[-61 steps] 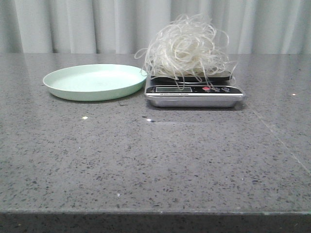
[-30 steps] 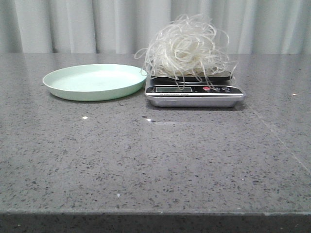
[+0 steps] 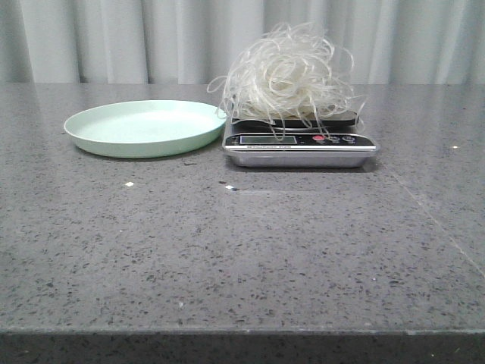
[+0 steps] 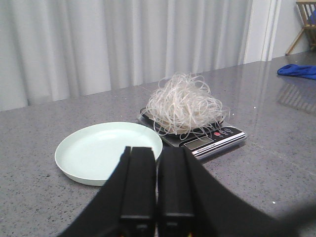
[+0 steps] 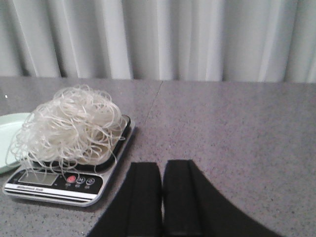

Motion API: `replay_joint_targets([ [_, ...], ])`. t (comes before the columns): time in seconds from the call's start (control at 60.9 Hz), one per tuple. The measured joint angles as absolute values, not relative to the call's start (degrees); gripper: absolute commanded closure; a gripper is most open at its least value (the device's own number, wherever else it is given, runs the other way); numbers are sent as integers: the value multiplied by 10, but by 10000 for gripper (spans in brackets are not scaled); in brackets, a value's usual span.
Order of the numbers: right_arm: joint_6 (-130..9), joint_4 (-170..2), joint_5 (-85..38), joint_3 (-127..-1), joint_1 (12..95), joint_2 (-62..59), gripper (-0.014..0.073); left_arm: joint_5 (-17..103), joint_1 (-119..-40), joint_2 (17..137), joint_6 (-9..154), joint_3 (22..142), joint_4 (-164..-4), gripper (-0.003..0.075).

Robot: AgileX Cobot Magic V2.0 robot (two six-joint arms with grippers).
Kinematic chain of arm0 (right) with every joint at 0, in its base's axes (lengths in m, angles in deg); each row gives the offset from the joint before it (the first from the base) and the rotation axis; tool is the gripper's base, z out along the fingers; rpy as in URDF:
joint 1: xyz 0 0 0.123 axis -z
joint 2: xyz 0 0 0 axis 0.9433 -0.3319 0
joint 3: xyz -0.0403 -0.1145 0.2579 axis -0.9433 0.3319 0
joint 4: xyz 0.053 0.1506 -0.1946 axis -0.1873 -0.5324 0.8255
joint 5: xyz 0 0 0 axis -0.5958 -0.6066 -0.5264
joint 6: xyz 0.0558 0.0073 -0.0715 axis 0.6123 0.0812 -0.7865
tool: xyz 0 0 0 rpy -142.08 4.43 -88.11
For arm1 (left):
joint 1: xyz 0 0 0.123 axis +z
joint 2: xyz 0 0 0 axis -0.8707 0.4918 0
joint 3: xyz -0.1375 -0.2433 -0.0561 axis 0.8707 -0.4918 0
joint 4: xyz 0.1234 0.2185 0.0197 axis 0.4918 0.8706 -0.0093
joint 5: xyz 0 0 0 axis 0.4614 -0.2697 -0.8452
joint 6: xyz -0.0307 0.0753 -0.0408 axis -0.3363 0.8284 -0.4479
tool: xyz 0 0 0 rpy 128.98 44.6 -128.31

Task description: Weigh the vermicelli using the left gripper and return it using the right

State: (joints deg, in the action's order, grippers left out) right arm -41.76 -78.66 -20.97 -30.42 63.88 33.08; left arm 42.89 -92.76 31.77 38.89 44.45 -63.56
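Note:
The vermicelli (image 3: 286, 72) is a fluffy whitish tangle lying on a black and silver kitchen scale (image 3: 300, 147) at the table's middle back. It also shows in the left wrist view (image 4: 183, 104) and the right wrist view (image 5: 69, 127). The pale green plate (image 3: 144, 127) stands empty just left of the scale. My left gripper (image 4: 158, 150) is shut and empty, back from the plate (image 4: 98, 153). My right gripper (image 5: 162, 165) is shut and empty, to the right of the scale (image 5: 59, 185). Neither gripper shows in the front view.
Grey curtains hang behind the speckled grey table (image 3: 242, 250). A blue cloth (image 4: 297, 71) lies far off to the right in the left wrist view. Small white specks (image 3: 129, 184) lie on the table in front of the plate.
The front view's picture has shifted very slightly to the left. The vermicelli, scale and plate stand as before.

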Motion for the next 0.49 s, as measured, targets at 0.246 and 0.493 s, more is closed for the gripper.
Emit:
replay_joint_targets([
  [0.246,-418,-787,-179,-340,635,238,247,431,-928,318,389,445,-636,594],
  [0.493,-418,-787,-106,-512,548,67,-12,432,-928,318,389,445,-636,594],
])
